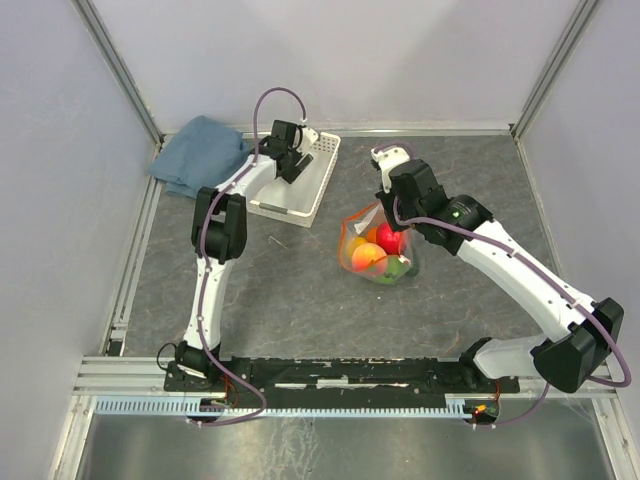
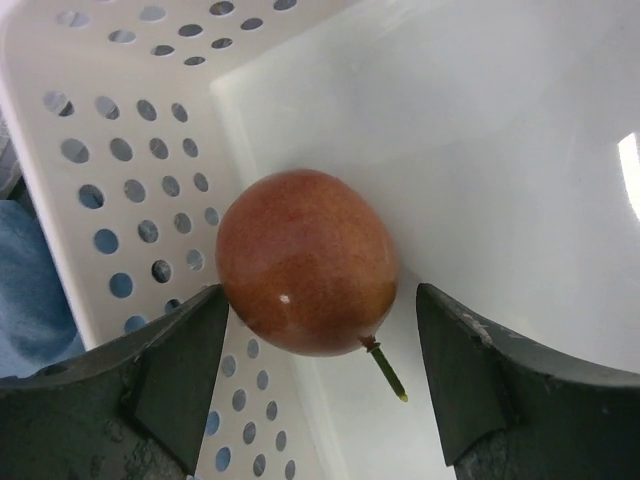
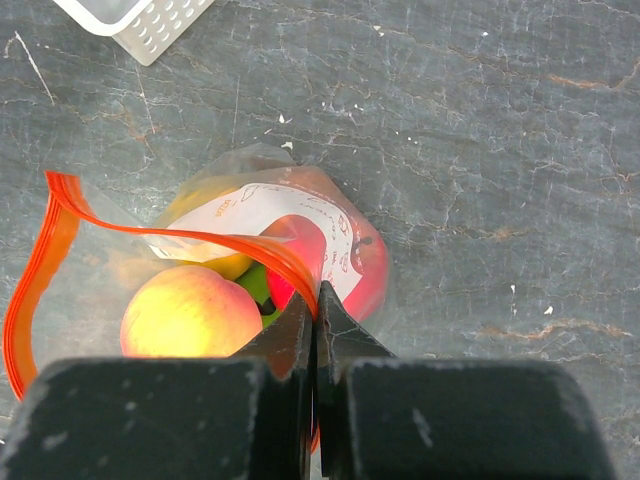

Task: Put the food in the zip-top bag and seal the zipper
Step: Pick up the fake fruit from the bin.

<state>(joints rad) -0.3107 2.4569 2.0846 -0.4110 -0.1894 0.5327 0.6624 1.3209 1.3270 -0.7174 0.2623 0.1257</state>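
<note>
The clear zip-top bag (image 1: 378, 250) stands open on the table, holding a peach fruit (image 3: 185, 312), a red one (image 3: 365, 265), yellow and green pieces. My right gripper (image 3: 316, 300) is shut on the orange-red zipper strip (image 3: 60, 240) at the bag's mouth, holding it open; it also shows in the top view (image 1: 398, 222). My left gripper (image 2: 320, 330) is open inside the white basket (image 1: 300, 185), its jaws either side of a brown round fruit (image 2: 305, 260) with a green stem. The left finger (image 2: 185, 365) touches or nearly touches the fruit.
A blue folded cloth (image 1: 200, 155) lies at the back left beside the basket. The basket's perforated wall (image 2: 130, 180) is close to the left finger. Metal frame rails run along the table's edges.
</note>
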